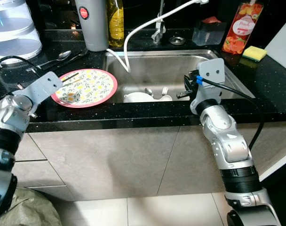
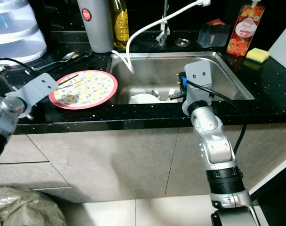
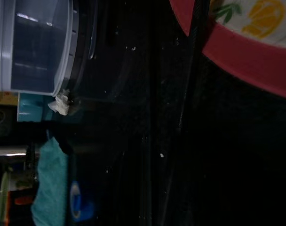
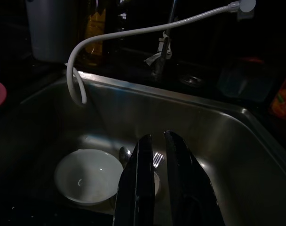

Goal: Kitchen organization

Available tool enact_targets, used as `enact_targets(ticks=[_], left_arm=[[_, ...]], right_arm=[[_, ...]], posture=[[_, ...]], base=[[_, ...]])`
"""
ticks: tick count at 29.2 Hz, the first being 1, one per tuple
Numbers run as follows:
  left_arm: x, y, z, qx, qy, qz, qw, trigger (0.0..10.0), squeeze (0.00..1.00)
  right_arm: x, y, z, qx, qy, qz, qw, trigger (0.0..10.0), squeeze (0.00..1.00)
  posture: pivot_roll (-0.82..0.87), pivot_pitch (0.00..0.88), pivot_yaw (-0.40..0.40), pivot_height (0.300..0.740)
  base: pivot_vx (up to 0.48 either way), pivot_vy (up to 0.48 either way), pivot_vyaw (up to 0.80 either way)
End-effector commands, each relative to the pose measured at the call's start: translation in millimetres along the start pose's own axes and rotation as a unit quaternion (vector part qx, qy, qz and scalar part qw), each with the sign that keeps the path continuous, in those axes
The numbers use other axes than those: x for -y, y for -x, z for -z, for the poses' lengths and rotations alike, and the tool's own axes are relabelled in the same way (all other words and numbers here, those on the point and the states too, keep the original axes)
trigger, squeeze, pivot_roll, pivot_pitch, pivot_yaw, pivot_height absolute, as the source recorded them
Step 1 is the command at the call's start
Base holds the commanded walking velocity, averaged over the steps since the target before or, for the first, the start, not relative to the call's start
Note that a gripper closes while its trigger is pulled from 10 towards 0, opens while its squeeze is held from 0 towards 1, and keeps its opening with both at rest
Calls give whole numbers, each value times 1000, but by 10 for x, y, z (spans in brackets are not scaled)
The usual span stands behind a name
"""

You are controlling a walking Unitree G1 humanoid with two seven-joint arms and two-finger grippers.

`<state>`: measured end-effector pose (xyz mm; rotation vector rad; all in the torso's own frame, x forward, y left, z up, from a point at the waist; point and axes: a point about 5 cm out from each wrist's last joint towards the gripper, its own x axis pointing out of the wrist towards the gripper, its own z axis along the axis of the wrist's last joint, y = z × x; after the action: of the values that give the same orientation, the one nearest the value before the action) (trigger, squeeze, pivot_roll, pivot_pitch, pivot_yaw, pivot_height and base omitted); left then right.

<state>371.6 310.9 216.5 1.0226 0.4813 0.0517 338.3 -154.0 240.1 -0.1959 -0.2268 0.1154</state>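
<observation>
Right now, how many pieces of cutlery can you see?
4. On the counter behind the plate: a spoon and a dark utensil beside it. In the sink by the white bowl: a spoon and a fork. More may be hidden.

plate (image 1: 89, 88) on counter, left of sink (image 1: 227, 75) | bowl (image 1: 137, 97) in sink | right arm over sink edge
</observation>
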Motion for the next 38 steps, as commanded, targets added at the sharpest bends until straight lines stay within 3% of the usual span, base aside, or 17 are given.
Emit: enact_targets(ticks=[1, 2, 3, 13, 16, 17, 18, 19, 22, 25, 26, 27, 29, 30, 31, 33, 38], left_arm=[[185, -65, 73, -20, -11, 30, 999, 3255, 0], [185, -65, 73, -20, -11, 30, 999, 3255, 0], [200, -73, 98, -27, -23, 30, 999, 0, 0], [150, -74, 16, -3, -26, 13, 1000, 0, 0], [-108, -12, -212, 53, -3, -55, 997, 0, 0], [-254, 58, -400, 108, 20, -95, 989, 9333, 0], [-355, 134, -576, 162, 52, -114, 979, 10000, 0], [-418, 191, -681, 196, 74, -123, 970, 10000, 0], [-428, 507, -1157, 352, 200, -28, 914, 10000, 0], [-365, 626, -1276, 391, 207, 16, 897, 10000, 0], [-146, 830, -1425, 439, 203, 120, 867, 10000, 0], [-146, 830, -1425, 439, 203, 120, 867, 10000, 0], [38, 1022, -1502, 486, 215, 211, 820, 10000, 0], [125, 1097, -1514, 505, 219, 245, 798, 10000, 0], [125, 1097, -1514, 505, 219, 245, 798, 10000, 0], [351, 1194, -1518, 524, 228, 304, 762, 10000, 0], [733, 1327, -1526, 516, 212, 388, 733, 10000, 0]], right_arm=[[15, 29, 14, -8, 5, -1, 1000, 10000, 0], [15, 29, 14, -8, 5, -1, 1000, 10000, 0], [20, 34, 15, -9, 7, 0, 1000, 10000, 0], [41, 38, 2, -9, 8, 6, 1000, 10000, 0], [45, 18, -9, -6, 6, 7, 1000, 10000, 0], [49, 3, -20, -4, 5, 8, 1000, 10000, 0], [51, -13, -31, -2, 3, 9, 1000, 10000, 0], [52, -22, -38, -1, 2, 10, 1000, 10000, 0], [0, -63, -246, 52, -62, -19, 997, 10000, 0], [-38, -55, -358, 73, -126, -50, 988, 10000, 0], [-111, 2, -586, 113, -247, -128, 954, 10000, 0], [-111, 2, -586, 113, -247, -128, 954, 10000, 0], [-175, 84, -754, 144, -306, -202, 919, 10000, 0], [-197, 138, -817, 160, -315, -233, 906, 10000, 0], [-197, 138, -817, 160, -315, -233, 906, 10000, 0], [-233, 253, -917, 185, -317, -292, 883, 10000, 0], [-267, 285, -899, 175, -277, -314, 891, 10000, 0]], posture=[[64, 60, -5, 740], [64, 60, -5, 740], [58, 61, -4, 740], [54, 61, -3, 740], [69, 48, -8, 740], [69, 48, -8, 740], [79, 46, -17, 740], [79, 46, -17, 740], [84, 39, -21, 740], [88, 34, -22, 740], [87, 34, -28, 740], [87, 34, -28, 740], [84, 29, -29, 740], [84, 29, -29, 740], [84, 29, -29, 740], [79, 20, -24, 740], [58, 17, -17, 740]], base=[[0, 0, 0], [0, 0, 0], [0, 0, 0], [0, 0, 0], [0, 0, 0], [0, 0, 0], [0, 0, 0], [0, 0, 0], [0, 0, 0], [0, 0, 0], [0, 0, 0], [0, 0, 0], [0, 0, 0], [0, 0, 0], [0, 0, 0], [0, 0, 0], [0, 0, 0]])
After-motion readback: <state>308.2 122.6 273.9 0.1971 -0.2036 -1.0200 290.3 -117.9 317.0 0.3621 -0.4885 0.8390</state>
